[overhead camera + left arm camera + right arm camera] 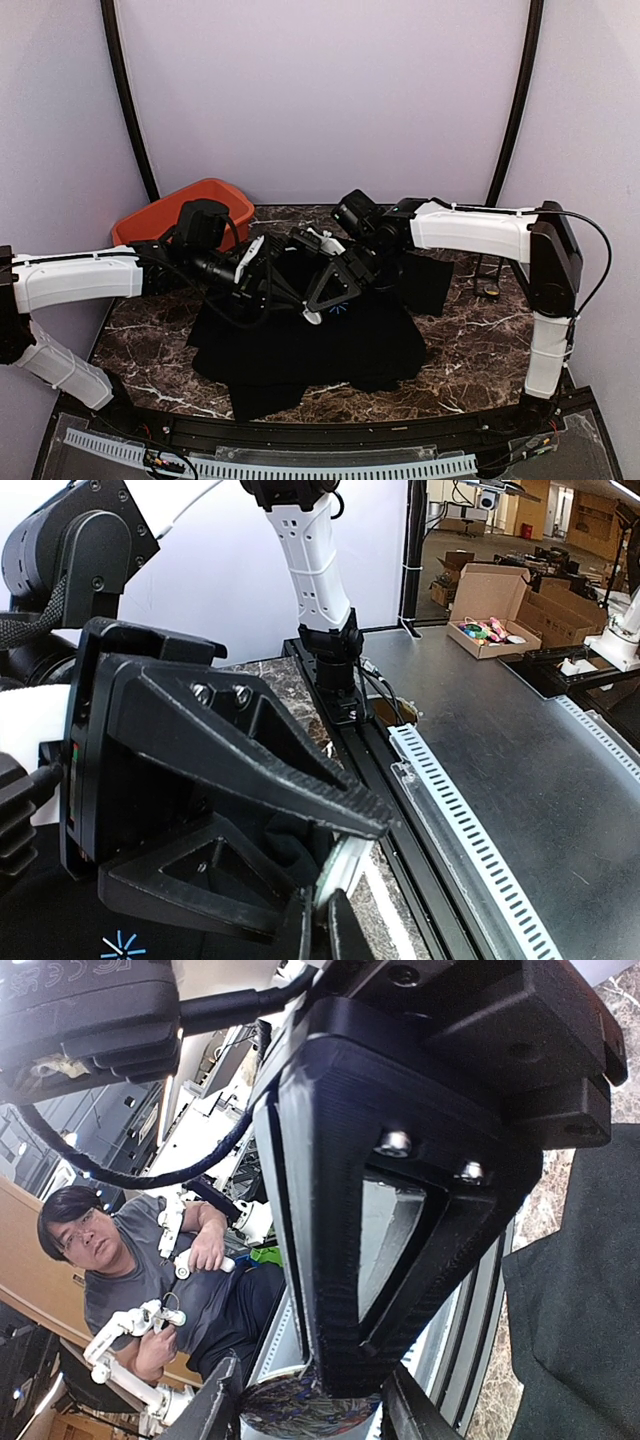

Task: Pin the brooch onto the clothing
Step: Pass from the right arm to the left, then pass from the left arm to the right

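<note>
The black T-shirt (300, 350) lies spread on the marble table, its light-blue starburst print (338, 310) just below both grippers. My right gripper (318, 308) is held almost level, high over the shirt. In the right wrist view it (305, 1410) is shut on the brooch (290, 1410), a small round disc with a pale rim. My left gripper (292, 293) meets it from the left. In the left wrist view its jaws (325, 935) are almost together at the brooch. Each gripper's big black finger blocks the other's view.
A red bin (170, 212) stands at the back left behind the left arm. A small black item (490, 290) sits at the table's right side near the right arm's base. A black rail (300, 435) runs along the near edge. A person (130, 1260) sits beyond the table.
</note>
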Available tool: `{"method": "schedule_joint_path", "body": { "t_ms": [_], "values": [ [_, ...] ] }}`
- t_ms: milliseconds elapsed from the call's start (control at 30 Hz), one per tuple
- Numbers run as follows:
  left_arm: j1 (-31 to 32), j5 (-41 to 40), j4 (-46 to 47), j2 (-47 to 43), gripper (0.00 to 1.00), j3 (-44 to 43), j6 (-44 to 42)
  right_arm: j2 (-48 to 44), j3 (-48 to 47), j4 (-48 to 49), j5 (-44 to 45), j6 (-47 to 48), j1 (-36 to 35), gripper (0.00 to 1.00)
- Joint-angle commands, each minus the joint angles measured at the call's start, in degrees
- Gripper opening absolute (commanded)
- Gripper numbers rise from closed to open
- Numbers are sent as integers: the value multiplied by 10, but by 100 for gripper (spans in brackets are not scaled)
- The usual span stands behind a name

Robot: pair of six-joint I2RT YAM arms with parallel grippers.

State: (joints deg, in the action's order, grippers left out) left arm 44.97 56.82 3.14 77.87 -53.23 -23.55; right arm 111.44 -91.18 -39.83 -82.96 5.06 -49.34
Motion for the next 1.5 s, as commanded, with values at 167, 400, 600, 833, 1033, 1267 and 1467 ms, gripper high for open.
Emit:
{"method": "schedule_joint_path", "body": {
  "t_ms": [167,400,600,833,1033,1267,1467],
  "values": [
    [7,3,-7,0,1,-4,26,-4,2,11,85,1,32,57],
    [6,-34,-22,6,1,-12,36,-66,31,32,181,11,57,62],
    [-7,-59,-37,30,1,-33,76,-118,87,66,238,64,47,60],
    [-41,-17,41,56,1,-30,174,-174,166,163,322,104,29,56],
    [-43,-12,42,62,1,-30,184,-165,172,196,370,98,21,50],
    [-44,-6,15,69,1,-41,173,-141,148,191,385,92,18,44],
    [-44,-32,-27,72,1,-56,140,-149,138,138,376,126,18,41]
  ]
}}
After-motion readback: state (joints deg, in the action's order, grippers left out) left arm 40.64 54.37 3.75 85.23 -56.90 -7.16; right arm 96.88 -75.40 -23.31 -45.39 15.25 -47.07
